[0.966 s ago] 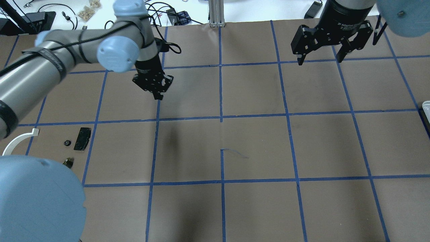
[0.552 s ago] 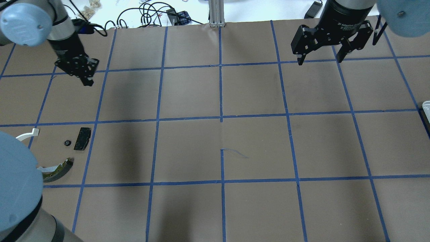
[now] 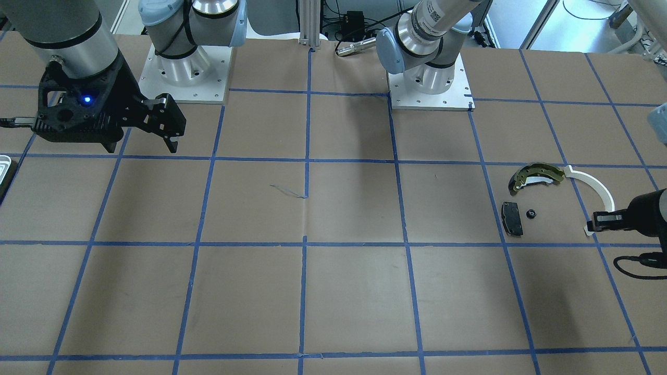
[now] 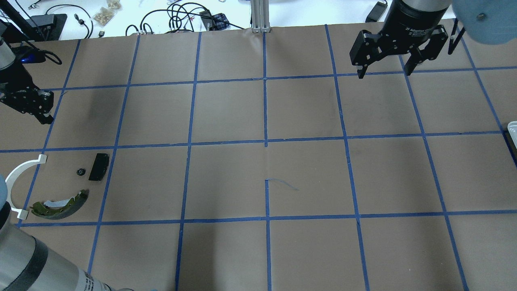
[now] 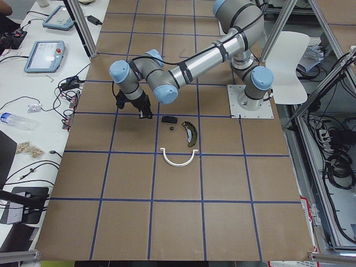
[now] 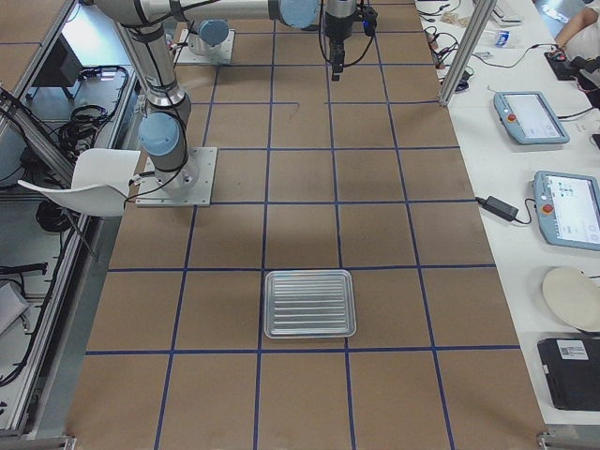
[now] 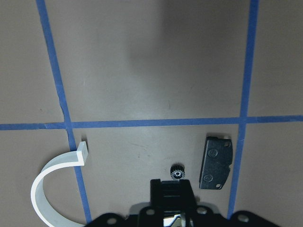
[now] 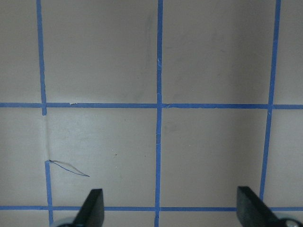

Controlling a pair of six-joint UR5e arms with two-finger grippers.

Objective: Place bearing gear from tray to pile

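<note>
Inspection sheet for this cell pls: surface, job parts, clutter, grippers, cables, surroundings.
Surface: brown paper with a blue tape grid, lying flat.
Job's things: tray, nothing seen in it; gear on the paper beside the pad, not touching it; shoe and half-ring close by.
Clutter: thin blue mark near centre.
Grippers: left gripper shut on something small; right gripper open, nothing in it.
Cables: tangle on the back bench; lead at the left wrist.
Surroundings: pendants, chair.

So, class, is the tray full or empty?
Empty: the tray shows only its bare ribbed floor in the right-side view.
</note>
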